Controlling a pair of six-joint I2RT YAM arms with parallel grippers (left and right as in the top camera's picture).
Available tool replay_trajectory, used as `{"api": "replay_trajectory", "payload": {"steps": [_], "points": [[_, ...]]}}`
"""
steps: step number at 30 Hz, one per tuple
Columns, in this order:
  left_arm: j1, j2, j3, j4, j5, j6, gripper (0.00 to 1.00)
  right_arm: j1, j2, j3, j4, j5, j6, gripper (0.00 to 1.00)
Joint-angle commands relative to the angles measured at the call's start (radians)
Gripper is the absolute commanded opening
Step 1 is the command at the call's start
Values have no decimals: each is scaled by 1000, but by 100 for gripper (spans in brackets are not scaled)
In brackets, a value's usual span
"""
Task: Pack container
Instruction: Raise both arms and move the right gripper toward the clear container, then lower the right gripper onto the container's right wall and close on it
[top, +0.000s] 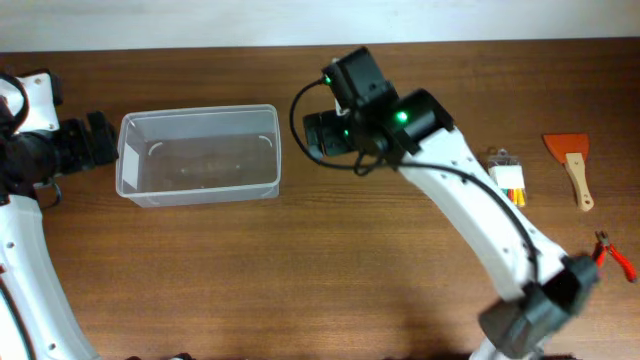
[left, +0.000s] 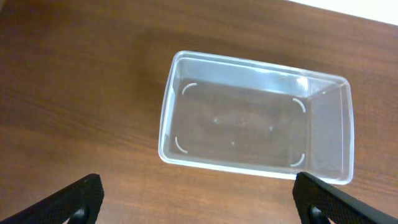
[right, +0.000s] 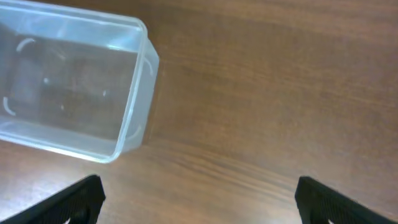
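The right gripper (right: 199, 208) hangs spread wide and empty, the left gripper (left: 199, 208) likewise. Between them, at nine o'clock from the right one, sits the clear, translucent plastic rectangular container (top: 198, 112), empty. It is likely light, thin-walled and slippery: pinch its rim.

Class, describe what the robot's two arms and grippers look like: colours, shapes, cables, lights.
The left arm and right arm have smooth white links with black joints. The right one carries a looping black cable and a green light near its wrist. The left gripper and right gripper show black, blunt-tipped fingers.
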Motion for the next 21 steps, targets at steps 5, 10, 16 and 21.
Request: {"api": "replay_trajectory", "payload": {"steps": [5, 10, 16, 21], "points": [[3, 5, 21, -35, 15, -10, 99, 25, 286, 316, -193, -32, 49, 99], [3, 5, 21, -48, 14, -10, 99, 27, 364, 434, -237, -32, 57, 99], [3, 5, 21, -48, 15, -10, 99, 39, 370, 437, -241, -89, 30, 99], [3, 5, 21, -43, 15, -10, 99, 99, 370, 437, -241, -103, -8, 99]]}}
